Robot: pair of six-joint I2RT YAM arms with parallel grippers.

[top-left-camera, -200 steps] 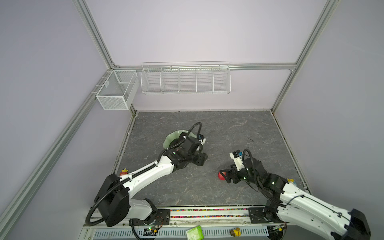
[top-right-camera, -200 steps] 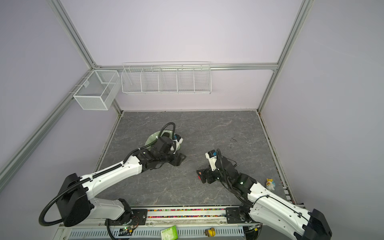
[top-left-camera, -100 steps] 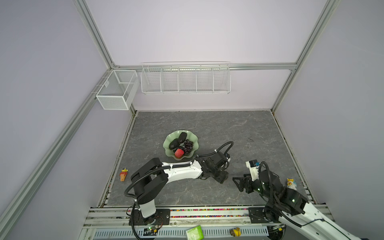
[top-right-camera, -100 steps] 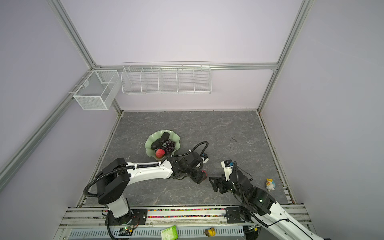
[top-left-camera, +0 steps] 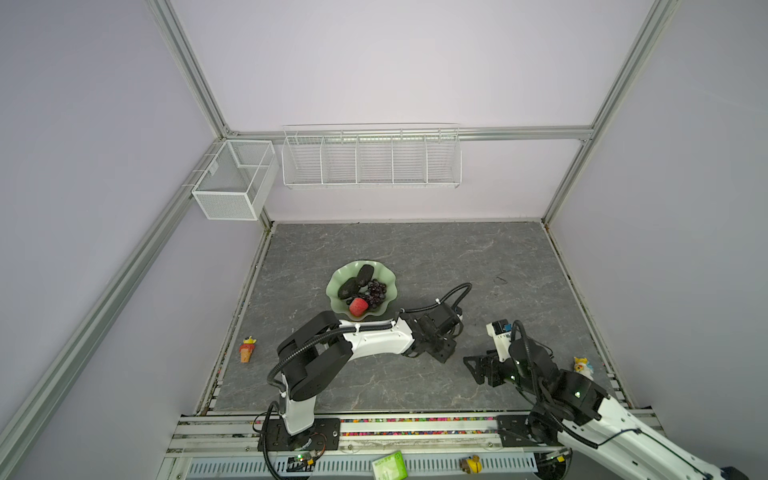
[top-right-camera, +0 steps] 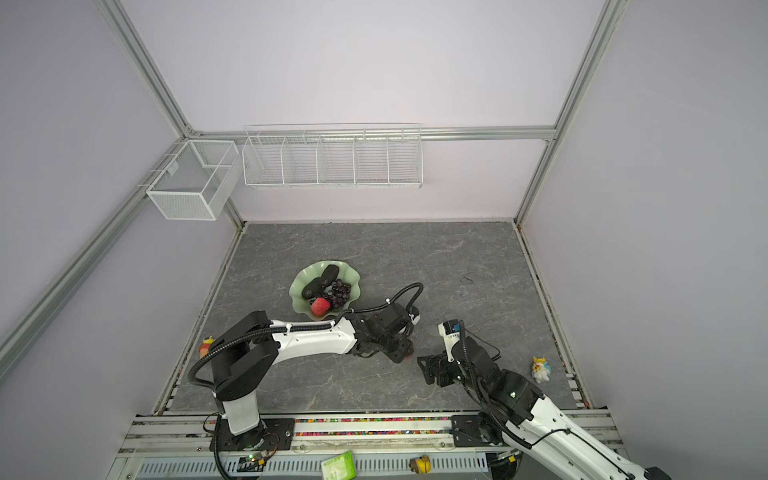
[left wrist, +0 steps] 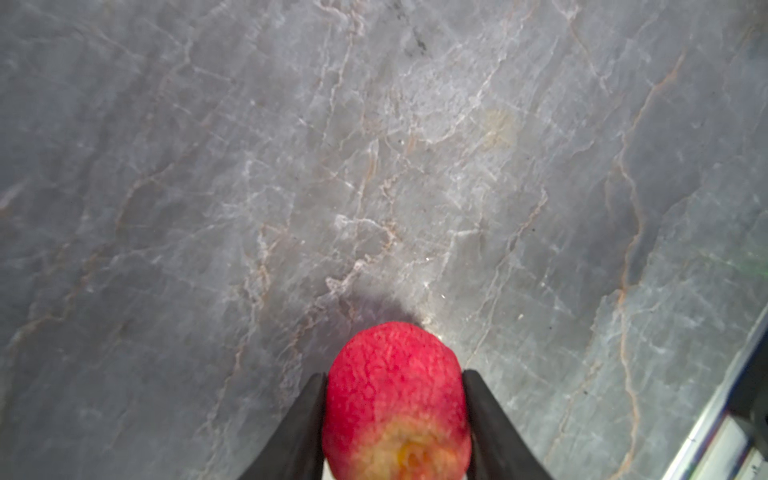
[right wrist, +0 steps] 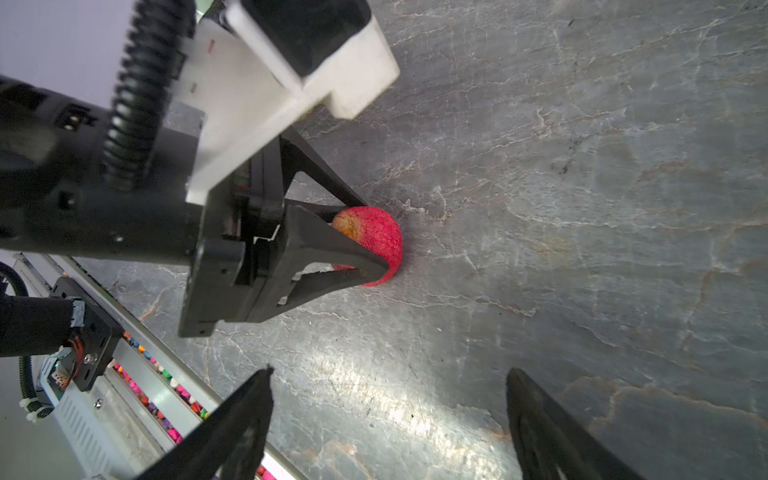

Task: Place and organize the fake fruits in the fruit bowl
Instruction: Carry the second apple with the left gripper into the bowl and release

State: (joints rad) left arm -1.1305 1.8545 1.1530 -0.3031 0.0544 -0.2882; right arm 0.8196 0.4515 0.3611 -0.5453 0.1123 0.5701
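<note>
- Since a second ago the left claw (top-left-camera: 444, 354) has swung away from the fruit bowl (top-left-camera: 337, 286) to the loose apple (left wrist: 395, 399) near the desk's (top-left-camera: 436, 253) front edge. The right claw (top-left-camera: 478, 369) has backed off that apple toward the front right corner.
- The right claw is released. In its wrist view the fingers (right wrist: 249, 415) stand wide apart with only bare desk between them.
- Just left of it, the left claw is clenched on the loose apple. The left wrist view shows a black finger pressed against each side. The apple sits between the fingertips, down at the desk surface, with its yellowish end turned toward the wrist camera.
- A small toy figure (top-left-camera: 248, 349) stands by the left edge and another toy (top-left-camera: 582, 365) by the right edge, both well apart from the claws.
- Behind the left arm, left of the desk's middle, the fruit bowl holds two dark avocados (top-left-camera: 365, 274) side by side at its far side. The grapes (top-left-camera: 376, 291) lie to their right and a second red apple (top-left-camera: 358, 306) at its near side.
- Farthest off, a mesh basket (top-left-camera: 232, 183) hangs on the left wall and a long wire basket (top-left-camera: 370, 160) on the back wall.
</note>
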